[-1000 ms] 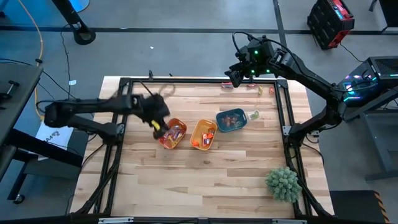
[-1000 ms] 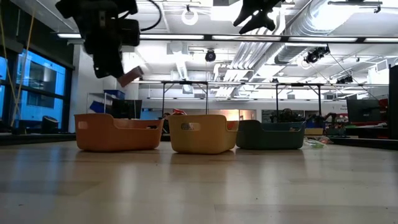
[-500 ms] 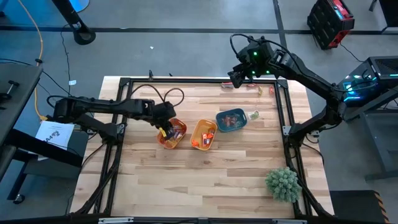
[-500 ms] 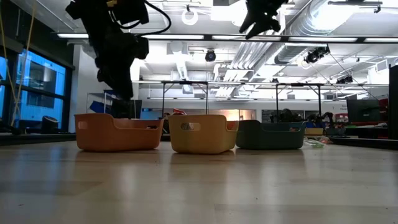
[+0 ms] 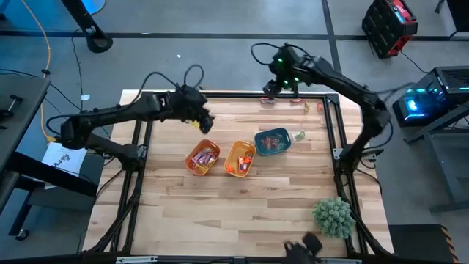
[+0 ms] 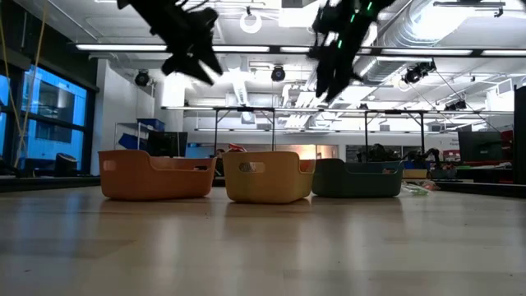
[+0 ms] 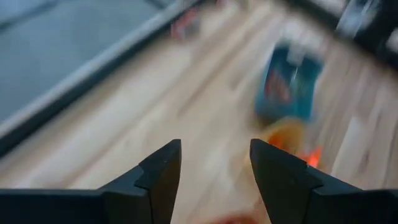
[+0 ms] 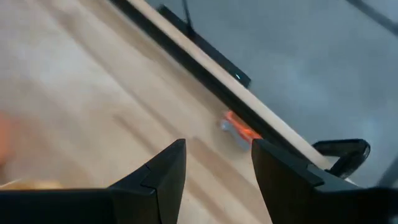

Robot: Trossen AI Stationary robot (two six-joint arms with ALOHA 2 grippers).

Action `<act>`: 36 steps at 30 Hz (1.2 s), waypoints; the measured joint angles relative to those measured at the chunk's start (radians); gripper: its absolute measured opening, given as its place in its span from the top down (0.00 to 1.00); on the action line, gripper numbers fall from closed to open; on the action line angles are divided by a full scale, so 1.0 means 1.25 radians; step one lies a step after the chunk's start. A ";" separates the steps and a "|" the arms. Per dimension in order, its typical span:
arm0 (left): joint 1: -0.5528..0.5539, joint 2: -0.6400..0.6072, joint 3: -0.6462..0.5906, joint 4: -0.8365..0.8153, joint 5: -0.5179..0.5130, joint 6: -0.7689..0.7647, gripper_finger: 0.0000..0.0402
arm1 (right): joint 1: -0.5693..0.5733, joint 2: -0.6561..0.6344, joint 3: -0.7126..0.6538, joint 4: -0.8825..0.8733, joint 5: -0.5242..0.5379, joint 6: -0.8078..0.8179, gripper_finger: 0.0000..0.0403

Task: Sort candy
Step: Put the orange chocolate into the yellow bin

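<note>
While both arms hover high, we sort candy into bins.
Left end effector point(image 5: 204, 119) open, empty, above the orange bin point(image 5: 203, 158) holding candy point(image 5: 207, 154); right end effector point(image 5: 272, 86) open, empty, near loose sweets point(image 5: 268, 102) at the bench point(image 5: 220, 213) far edge: descend straight, centre fingers on one wrapper.

The left gripper point(image 5: 206, 122) has opened and left the orange bin point(image 5: 203, 158).

You have three bins point(image 5: 239, 157) on the table, one green plant point(image 5: 333, 216), and four loose candies point(image 5: 305, 105) at the far edge near the right claw point(image 5: 271, 86).
</note>
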 joint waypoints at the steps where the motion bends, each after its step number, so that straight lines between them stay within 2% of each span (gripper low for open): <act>1: 0.006 0.000 0.006 0.026 0.000 -0.001 0.54 | -0.016 0.029 0.000 0.010 -0.003 -0.008 0.56; 6: 0.015 0.000 0.033 0.102 0.002 -0.033 0.54 | -0.076 0.182 0.000 0.013 -0.047 -0.039 0.56; 11: 0.007 0.000 0.036 0.129 0.002 -0.052 0.54 | -0.089 0.293 0.000 0.018 -0.027 -0.107 0.56; 20: 0.007 0.000 0.036 0.127 -0.007 -0.080 0.54 | -0.088 0.377 0.000 0.093 0.069 -0.159 0.56; 24: 0.007 0.000 0.036 0.127 -0.009 -0.092 0.54 | -0.088 0.397 0.001 0.085 0.056 -0.172 0.57; 27: 0.007 0.000 0.036 0.127 -0.010 -0.092 0.54 | -0.078 0.398 0.002 0.073 0.051 -0.177 0.67; 31: 0.009 0.000 0.036 0.128 -0.016 -0.091 0.54 | -0.054 0.370 -0.002 0.056 0.033 -0.199 0.93; 32: 0.011 0.000 0.036 0.128 -0.019 -0.088 0.54 | -0.049 0.354 -0.002 0.056 0.026 -0.203 0.96; 36: 0.022 -0.001 0.036 0.128 -0.038 -0.062 0.54 | -0.028 0.280 -0.001 0.016 0.003 -0.203 0.96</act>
